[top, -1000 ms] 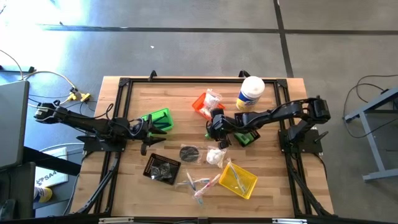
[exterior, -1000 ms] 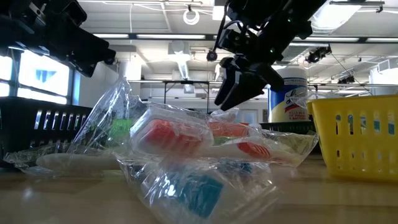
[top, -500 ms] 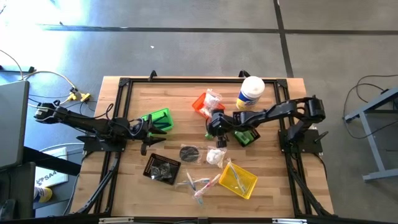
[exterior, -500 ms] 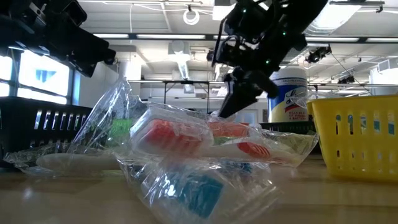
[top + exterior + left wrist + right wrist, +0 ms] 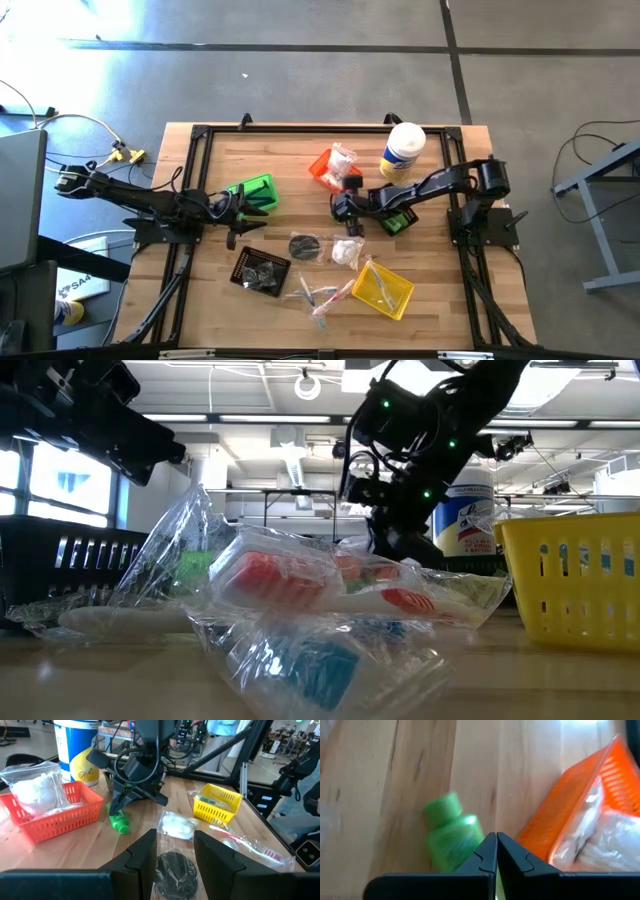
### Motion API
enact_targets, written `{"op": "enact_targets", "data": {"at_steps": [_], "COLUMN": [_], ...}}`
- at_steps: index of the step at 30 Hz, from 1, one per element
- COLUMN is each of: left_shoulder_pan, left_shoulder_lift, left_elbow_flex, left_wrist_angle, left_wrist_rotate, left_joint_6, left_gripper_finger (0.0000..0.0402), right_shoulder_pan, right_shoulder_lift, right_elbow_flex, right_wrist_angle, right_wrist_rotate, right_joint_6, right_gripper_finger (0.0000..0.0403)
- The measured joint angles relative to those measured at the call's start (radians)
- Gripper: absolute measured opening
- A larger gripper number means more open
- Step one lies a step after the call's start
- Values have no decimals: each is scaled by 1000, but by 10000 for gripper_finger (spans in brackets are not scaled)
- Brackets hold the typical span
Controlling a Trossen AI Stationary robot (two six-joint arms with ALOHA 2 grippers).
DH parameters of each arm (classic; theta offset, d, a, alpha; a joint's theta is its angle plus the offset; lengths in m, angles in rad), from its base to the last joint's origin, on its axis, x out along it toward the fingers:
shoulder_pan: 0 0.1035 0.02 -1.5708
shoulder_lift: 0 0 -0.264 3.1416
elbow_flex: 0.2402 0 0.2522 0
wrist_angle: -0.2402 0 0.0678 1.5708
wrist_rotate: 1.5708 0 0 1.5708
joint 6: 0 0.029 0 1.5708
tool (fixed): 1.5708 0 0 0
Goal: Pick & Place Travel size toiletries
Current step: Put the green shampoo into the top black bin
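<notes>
A green mini bottle (image 5: 452,837) lies on its side on the wood beside the orange bin (image 5: 580,815); the left wrist view shows the green bottle (image 5: 119,822) too. My right gripper (image 5: 496,836), shut, slants down next to the bottle's body, near the table's middle (image 5: 340,207). More toiletries lie toward the near edge: a white packet (image 5: 177,825), a black round piece (image 5: 175,870) and clear-wrapped toothbrushes (image 5: 322,295). My left gripper (image 5: 175,845) waits open at the table's left, holding nothing. My right gripper's shut fingers (image 5: 487,851) slant down from the table's right, next to the green bottle's body (image 5: 465,842). I cannot tell whether they touch it. The bottle lies on the table.
The orange bin holds a white crinkly packet (image 5: 605,840). A tall white-lidded canister (image 5: 403,148) stands at the far right. A black bin with green things in it sits under my right arm, a green bin (image 5: 255,192) by my left gripper. A yellow bin (image 5: 383,288) and a black bin (image 5: 262,272) are near the front.
My right gripper has sunk toward the table beside the orange bin, tipped more steeply downward, and shut its fingers. The bottle and the other things lie as before.
</notes>
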Motion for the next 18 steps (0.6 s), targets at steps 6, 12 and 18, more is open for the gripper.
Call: {"op": "enact_targets", "data": {"at_steps": [6,12,18], "left_shoulder_pan": [0,0,0], "left_shoulder_lift": [0,0,0], "left_elbow_flex": [0,0,0], "left_wrist_angle": [-2,-3,-3], "left_wrist_rotate": [0,0,0], "left_joint_6": [0,0,0], "left_gripper_finger": [126,126,126], "right_shoulder_pan": [-1,13,52], "right_shoulder_lift": [0,-2,-2], "right_elbow_flex": [0,-1,-1], "right_wrist_angle": [-66,-93,-96], "right_wrist_rotate": [-15,-111,-114], "right_joint_6": [13,43,45], "right_gripper_finger": [3,3,3]}}
